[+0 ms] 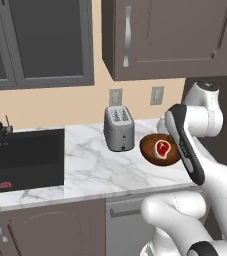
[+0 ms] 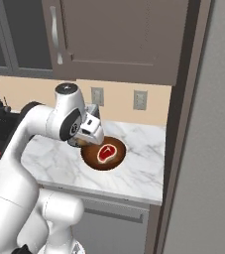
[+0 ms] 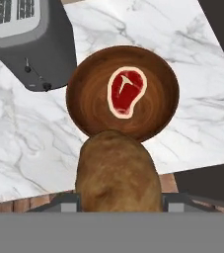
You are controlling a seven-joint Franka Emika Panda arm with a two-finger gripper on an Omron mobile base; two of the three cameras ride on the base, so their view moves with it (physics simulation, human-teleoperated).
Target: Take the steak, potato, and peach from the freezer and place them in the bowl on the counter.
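In the hand view the tan-brown potato point(image 3: 117, 170) sits between my gripper's point(image 3: 119, 200) jaws, which are shut on it. It hangs over the near rim of the dark wooden bowl point(image 3: 86, 106). The steak point(image 3: 127, 91) lies flat inside the bowl. From the right base view my gripper point(image 2: 85, 138) hovers at the bowl's point(image 2: 90, 157) left edge, with the steak point(image 2: 106, 153) in it. In the left base view my forearm covers part of the bowl point(image 1: 147, 148) and the steak point(image 1: 162, 148) shows. The peach is out of view.
A grey toaster point(image 1: 119, 128) stands on the marble counter point(image 1: 92, 167) just left of the bowl. The black sink point(image 1: 22, 160) with a faucet lies further left. The grey freezer point(image 2: 208, 149) rises at the right. Brown wall cabinets point(image 1: 170, 35) hang above.
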